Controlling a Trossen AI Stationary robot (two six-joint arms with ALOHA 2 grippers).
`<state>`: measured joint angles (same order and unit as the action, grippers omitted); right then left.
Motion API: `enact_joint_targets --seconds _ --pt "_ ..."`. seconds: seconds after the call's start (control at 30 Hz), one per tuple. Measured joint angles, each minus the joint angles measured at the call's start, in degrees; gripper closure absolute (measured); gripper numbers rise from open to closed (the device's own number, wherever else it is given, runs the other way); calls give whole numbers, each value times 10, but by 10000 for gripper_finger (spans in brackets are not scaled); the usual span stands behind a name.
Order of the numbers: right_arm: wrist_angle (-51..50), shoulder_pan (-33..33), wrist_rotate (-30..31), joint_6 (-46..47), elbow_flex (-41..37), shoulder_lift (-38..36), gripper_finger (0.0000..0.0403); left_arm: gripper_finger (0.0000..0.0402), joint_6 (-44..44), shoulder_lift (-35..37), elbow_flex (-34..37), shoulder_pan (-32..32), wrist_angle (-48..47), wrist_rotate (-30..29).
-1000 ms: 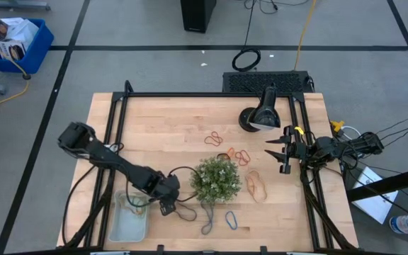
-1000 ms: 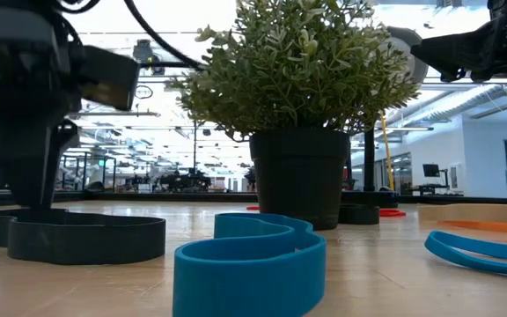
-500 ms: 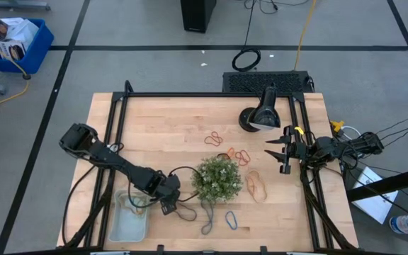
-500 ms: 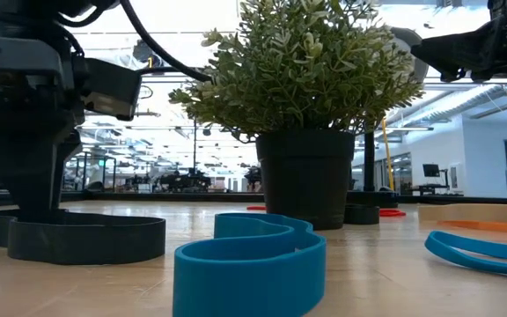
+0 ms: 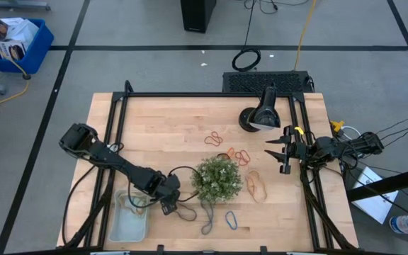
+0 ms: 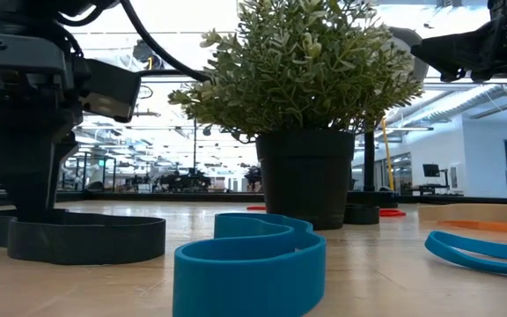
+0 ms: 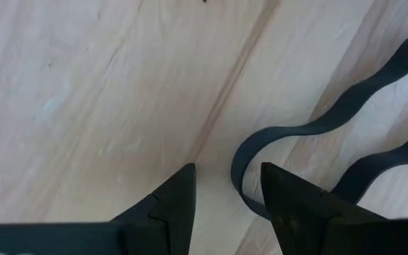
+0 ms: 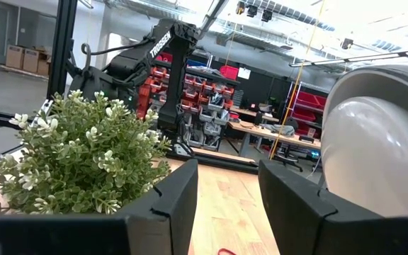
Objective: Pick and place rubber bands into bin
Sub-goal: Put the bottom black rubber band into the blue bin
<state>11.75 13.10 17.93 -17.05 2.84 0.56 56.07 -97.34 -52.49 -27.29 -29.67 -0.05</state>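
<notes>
Left gripper [image 7: 227,195] fingers part-open and empty at a dark rubber band [image 7: 317,134] on the table [image 5: 168,134], right gripper [image 5: 280,151] open and idle: risks closing beside the loop and lifting nothing.

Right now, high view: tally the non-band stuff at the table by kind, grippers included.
Plant: 1
Bin: 1
Black lamp: 1
Grippers: 2 (left gripper, right gripper)
Total: 5
</notes>
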Motion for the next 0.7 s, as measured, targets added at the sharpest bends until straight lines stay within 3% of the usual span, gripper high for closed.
enact_joint_targets --seconds 0.43,0.7 --pt "0 0 0 -1 0 0 257 245 -7 0 0 2 -3 8" --pt "0 0 0 1 0 0 257 345 -19 0 0 2 -3 14"
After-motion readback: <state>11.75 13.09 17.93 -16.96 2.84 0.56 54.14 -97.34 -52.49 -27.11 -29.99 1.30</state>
